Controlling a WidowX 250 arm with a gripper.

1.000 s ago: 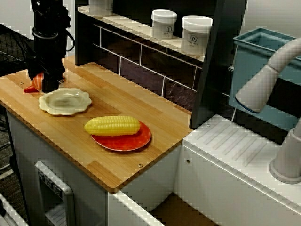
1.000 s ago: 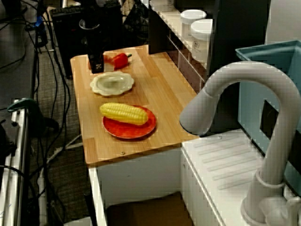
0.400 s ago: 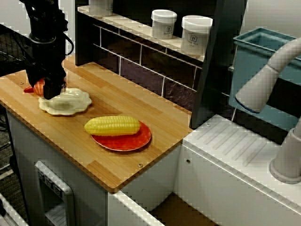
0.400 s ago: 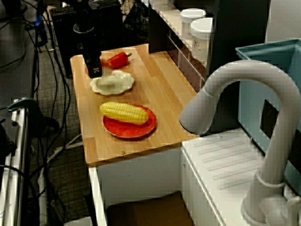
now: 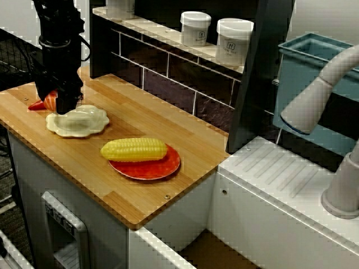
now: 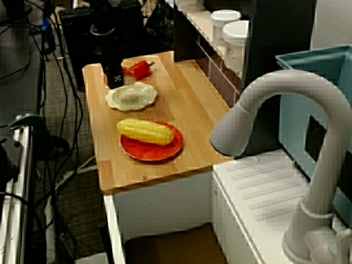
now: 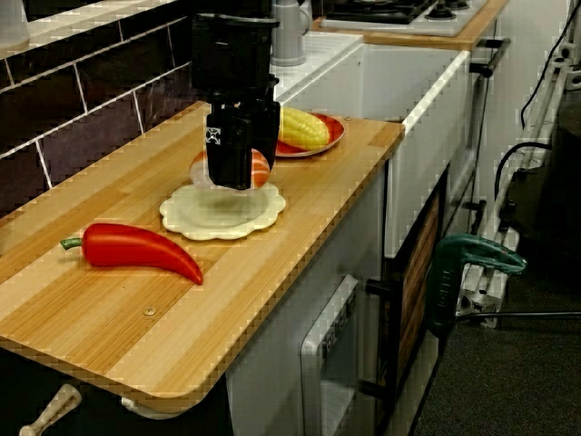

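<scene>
My hand (image 7: 231, 178) is clamped on a round orange-and-white food piece (image 7: 261, 169), holding it low over the cream scalloped plate (image 7: 195, 218) — whether it touches the plate I cannot tell. A glossy red chili pepper (image 7: 136, 251) lies on the wooden table (image 7: 82, 309) just beside that plate. The yellow corn cob (image 7: 304, 127) rests on a red plate (image 7: 336, 132) further along.

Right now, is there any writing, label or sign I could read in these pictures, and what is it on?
No words can be read anywhere.
On the white jar by the dark post: a dark printed label, too small to read.
On the white jar beside it: the same, unreadable.
On the gripper, shut on an orange food piece: a black-and-white square sign, a pattern with no letters.
</scene>
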